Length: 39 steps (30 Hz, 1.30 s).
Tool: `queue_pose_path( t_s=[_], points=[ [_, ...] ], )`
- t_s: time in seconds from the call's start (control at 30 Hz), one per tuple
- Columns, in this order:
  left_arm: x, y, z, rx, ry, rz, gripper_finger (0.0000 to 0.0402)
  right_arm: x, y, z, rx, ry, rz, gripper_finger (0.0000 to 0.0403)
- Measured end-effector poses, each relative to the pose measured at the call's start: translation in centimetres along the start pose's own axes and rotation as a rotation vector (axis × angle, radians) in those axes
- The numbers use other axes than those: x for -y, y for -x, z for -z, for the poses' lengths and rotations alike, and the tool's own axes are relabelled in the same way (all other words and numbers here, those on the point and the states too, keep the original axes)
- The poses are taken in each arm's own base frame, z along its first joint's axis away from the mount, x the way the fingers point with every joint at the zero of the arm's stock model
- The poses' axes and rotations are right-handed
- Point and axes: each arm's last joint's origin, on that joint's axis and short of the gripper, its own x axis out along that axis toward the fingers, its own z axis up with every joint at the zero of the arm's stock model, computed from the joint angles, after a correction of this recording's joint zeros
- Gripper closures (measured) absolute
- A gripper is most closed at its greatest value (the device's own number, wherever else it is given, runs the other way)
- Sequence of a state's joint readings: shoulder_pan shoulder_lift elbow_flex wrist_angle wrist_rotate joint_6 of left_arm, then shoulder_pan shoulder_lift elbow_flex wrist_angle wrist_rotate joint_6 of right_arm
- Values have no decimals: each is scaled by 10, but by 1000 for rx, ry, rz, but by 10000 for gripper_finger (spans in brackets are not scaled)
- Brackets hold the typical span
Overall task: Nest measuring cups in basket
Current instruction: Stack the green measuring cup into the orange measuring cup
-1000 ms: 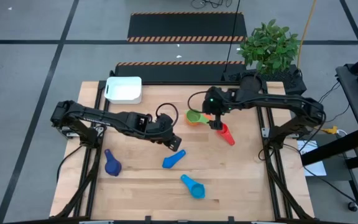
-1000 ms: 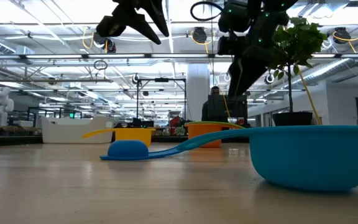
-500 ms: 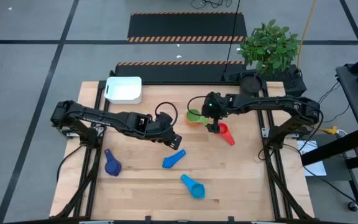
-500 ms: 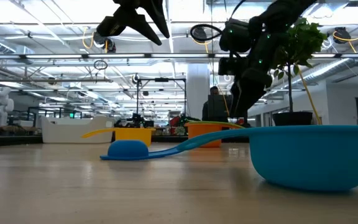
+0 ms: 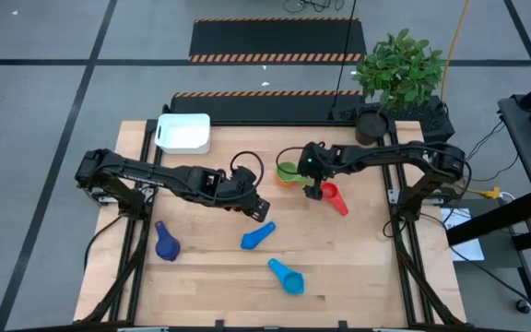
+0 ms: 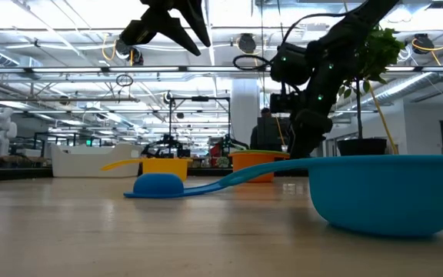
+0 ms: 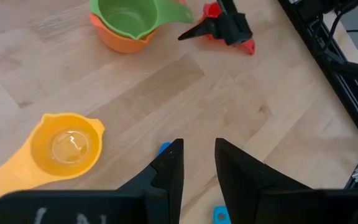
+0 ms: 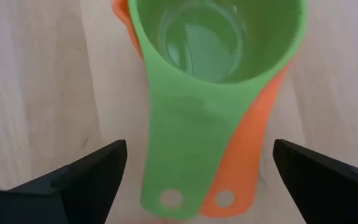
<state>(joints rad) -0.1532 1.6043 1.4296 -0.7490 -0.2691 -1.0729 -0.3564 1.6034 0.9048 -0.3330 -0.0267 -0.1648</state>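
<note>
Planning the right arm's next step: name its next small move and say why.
Probably lower the right gripper and close on the two stacked handles. Its jaws stand wide open on either side of the green cup, which sits nested in the orange cup on the table. The white basket lies apart from them at the table's far left corner, with no cup showing in it.

Looking down past the right gripper [image 8: 197, 171], its two dark fingers [image 8: 82, 174] spread wide at either side of a pair of nested cup handles. Between them, a green measuring cup [image 8: 213, 43] sitting inside an orange measuring cup [image 8: 253, 137], the green handle lying over the orange one and skewed slightly off it, each with a small hole at its end. Underneath, pale wooden table [image 8: 30, 81], grain running along the handles.
</note>
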Motion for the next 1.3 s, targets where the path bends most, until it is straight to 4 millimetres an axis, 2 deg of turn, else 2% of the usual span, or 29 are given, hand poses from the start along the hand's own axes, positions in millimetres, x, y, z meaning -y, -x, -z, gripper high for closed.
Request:
queue_pose_path(
  t_s=[0.2, 0.57, 0.73, 0.97, 1.3],
  points=[
    [2, 1, 3, -6, -3, 7, 309, 3, -4, 4, -33, -16, -30, 17],
    [2, 1, 4, -10, -23, 8, 309, 4, -3, 4, -29, -24, -53, 136],
    [2, 1, 4, -10, -23, 7, 309, 3, -3, 5, -41, -28, -54, 178],
    [1, 0, 4, -10, -29, 5, 309, 3, -3, 6, -49, -32, -55, 223],
    [-8, -18, 16, -54, 12, 25, 309, 2, -3, 6, -49, -45, -57, 263]
  ],
)
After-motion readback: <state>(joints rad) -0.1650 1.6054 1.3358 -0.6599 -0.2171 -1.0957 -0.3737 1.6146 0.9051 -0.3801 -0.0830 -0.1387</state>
